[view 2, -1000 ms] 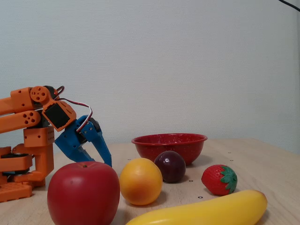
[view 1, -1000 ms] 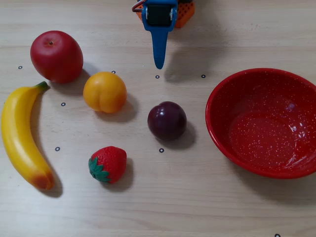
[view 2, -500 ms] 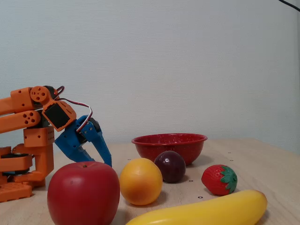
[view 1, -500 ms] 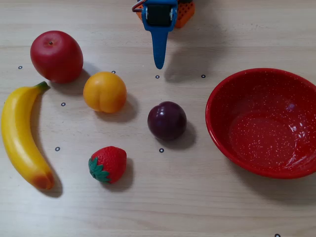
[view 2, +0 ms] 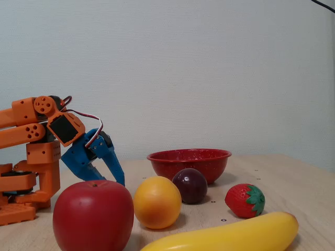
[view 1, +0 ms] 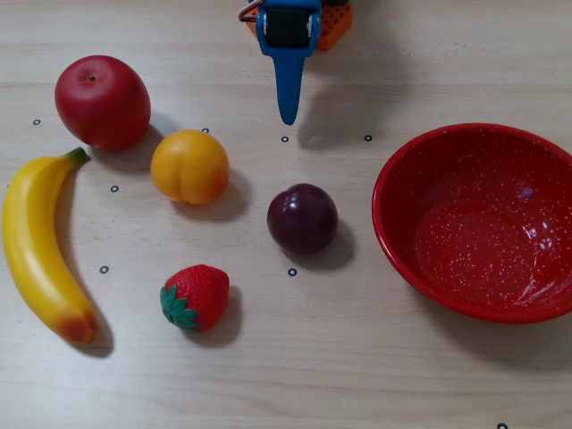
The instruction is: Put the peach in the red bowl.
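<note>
The peach is a yellow-orange fruit lying on the table left of centre in the overhead view, between the red apple and the plum. In the fixed view the peach sits in front, right of the apple. The red bowl with white speckles stands empty at the right. It stands at the back in the fixed view. My blue gripper hangs at the top centre, pointing down at the table, apart from every fruit. In the fixed view the gripper looks open and empty, its lower tip partly hidden behind the apple.
A red apple, a banana, a strawberry and a dark plum lie on the wooden table. The plum lies between peach and bowl. The orange arm base stands at the left of the fixed view.
</note>
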{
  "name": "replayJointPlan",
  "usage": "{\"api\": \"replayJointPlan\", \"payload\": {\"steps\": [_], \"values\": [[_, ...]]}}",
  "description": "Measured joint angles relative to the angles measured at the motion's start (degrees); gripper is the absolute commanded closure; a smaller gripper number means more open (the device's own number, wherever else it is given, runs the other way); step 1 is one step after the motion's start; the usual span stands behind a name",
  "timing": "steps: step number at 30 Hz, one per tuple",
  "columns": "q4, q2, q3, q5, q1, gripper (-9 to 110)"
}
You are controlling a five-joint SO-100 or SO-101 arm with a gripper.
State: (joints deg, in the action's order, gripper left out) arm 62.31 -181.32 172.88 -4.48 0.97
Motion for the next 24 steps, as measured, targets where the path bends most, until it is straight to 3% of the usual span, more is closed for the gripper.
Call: {"api": "replayJointPlan", "payload": {"steps": [3,8,13,18,24], "values": [[0.0,10.4,-6.4,0.0,-0.2,101],[4.5,30.7,-31.1,-0.4,-0.4,101],[10.0,48.5,-52.8,-4.5,-6.9,101],[12.5,59.1,-62.7,-9.8,-13.4,101],[19.9,73.7,-67.5,-11.6,-17.4,76]]}}
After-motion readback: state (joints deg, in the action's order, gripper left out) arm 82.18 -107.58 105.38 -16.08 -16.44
